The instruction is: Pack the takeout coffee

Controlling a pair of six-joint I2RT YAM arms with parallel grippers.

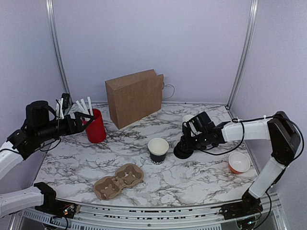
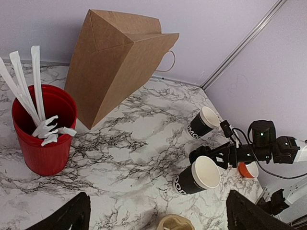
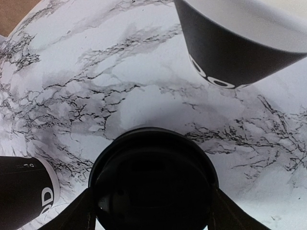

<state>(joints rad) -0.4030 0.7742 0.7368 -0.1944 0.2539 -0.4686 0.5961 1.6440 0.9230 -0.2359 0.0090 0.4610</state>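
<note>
The right tool (image 1: 186, 143) reaches down over a loose black lid, which lies on the marble worktop (image 1: 201, 177) directly beneath it, filling the gap between the two fingers (image 3: 79, 213). The fingers sit close against either side of the lid, but I cannot tell whether they press on it. An open black cup (image 1: 158, 149) stands just left of this tool and a second open cup (image 1: 188, 118) just behind it, while the left tool (image 2: 160, 213) hangs well apart from the lid, fingers spread wide, near a red cup (image 2: 45, 134) of white sticks.
</note>
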